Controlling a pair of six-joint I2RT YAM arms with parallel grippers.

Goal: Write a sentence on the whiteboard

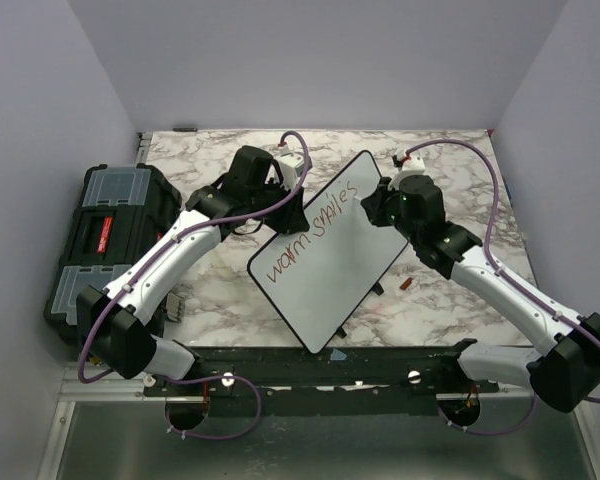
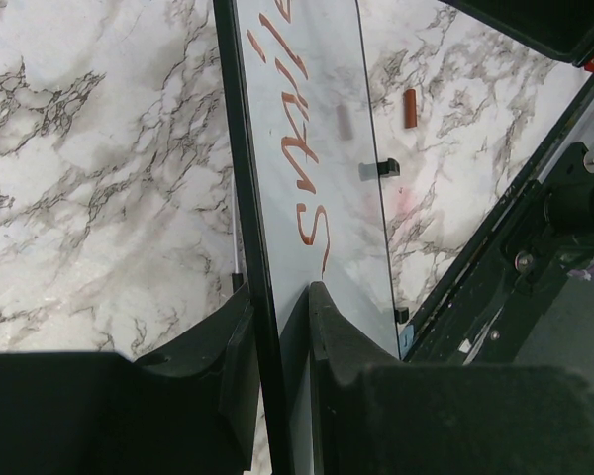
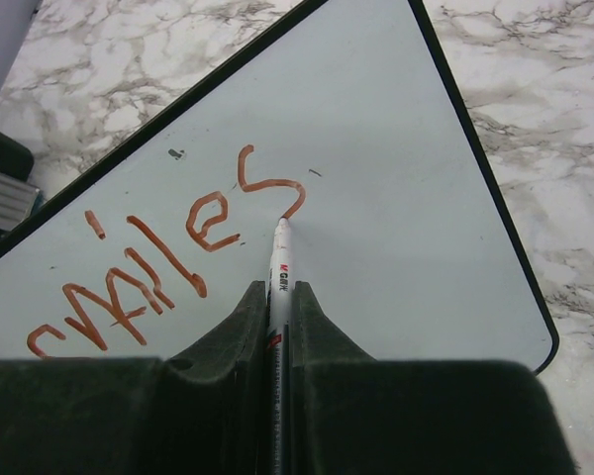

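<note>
The whiteboard lies tilted diagonally across the marble table, and "warm smiles" is written on it in red. My left gripper is shut on the board's black-rimmed edge, one finger on each face. My right gripper is shut on a white marker. The marker's tip touches the whiteboard at the tail of the final "s" of "smiles". In the top view the right gripper sits over the board's far right corner.
A black toolbox with clear lid compartments stands at the table's left edge. A small red marker cap lies on the marble to the right of the board, also in the left wrist view as the cap. The black base rail runs along the near edge.
</note>
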